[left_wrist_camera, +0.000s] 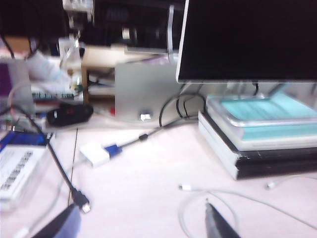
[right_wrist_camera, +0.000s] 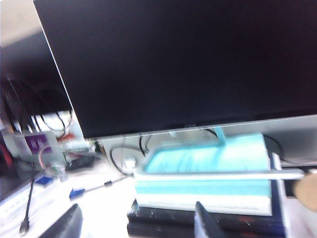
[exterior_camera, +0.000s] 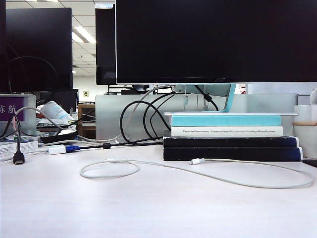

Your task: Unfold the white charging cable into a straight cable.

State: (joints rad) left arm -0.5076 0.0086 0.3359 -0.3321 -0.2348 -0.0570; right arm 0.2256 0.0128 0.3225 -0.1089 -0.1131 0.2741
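Note:
The white charging cable (exterior_camera: 282, 187) lies on the pale table in a long curve. It makes a small flat loop (exterior_camera: 109, 177) at the left and a wide bend at the right, and one plug end (exterior_camera: 196, 161) rests by the books. No gripper shows in the exterior view. In the left wrist view my left gripper (left_wrist_camera: 141, 223) is open and empty above the table. One of its fingertips (left_wrist_camera: 214, 220) hangs over the cable's small loop (left_wrist_camera: 181, 218), near a plug (left_wrist_camera: 184, 187). My right gripper (right_wrist_camera: 136, 223) is open and empty, facing the book stack; that view does not clearly show the white charging cable.
A stack of books (exterior_camera: 228, 141) under a large monitor (exterior_camera: 213, 39) stands behind the cable. A white adapter with a blue plug (exterior_camera: 62, 148), a black cord with a plug (exterior_camera: 19, 157) and tangled black cables (exterior_camera: 143, 124) lie at the back left. A white cup (exterior_camera: 307, 129) stands far right.

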